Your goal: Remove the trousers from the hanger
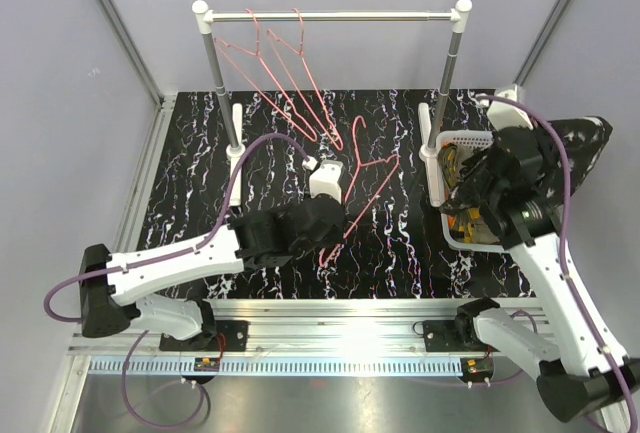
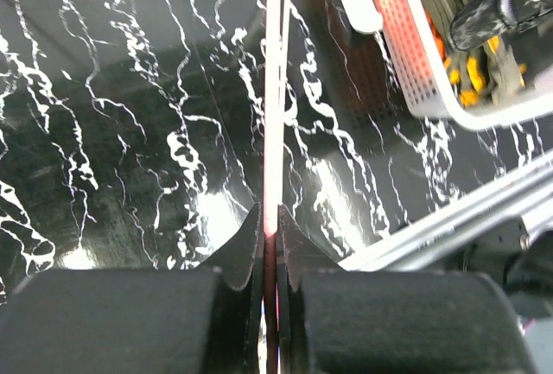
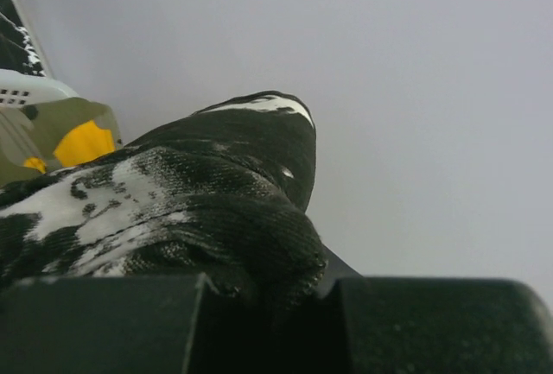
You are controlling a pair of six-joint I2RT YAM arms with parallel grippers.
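Note:
My left gripper [image 1: 338,215] is shut on the wire of a bare pink hanger [image 1: 366,167], held low over the black marbled table. In the left wrist view the wire [image 2: 273,115] runs straight out from between the closed fingers of that gripper [image 2: 270,229]. My right gripper [image 1: 478,191] hangs over the white basket [image 1: 466,138] and is shut on the black trousers with white splotches [image 3: 216,184]. The camouflage trousers [image 3: 79,142] lie in the basket below, and show in the left wrist view [image 2: 467,72] too. Bits of orange cloth [image 1: 462,221] show in the basket.
A clothes rack [image 1: 330,16] stands at the back of the table with two bare pink hangers [image 1: 285,73] on its rod. Its right post [image 1: 447,93] stands just beside the basket. An aluminium rail [image 1: 340,308] runs along the near edge.

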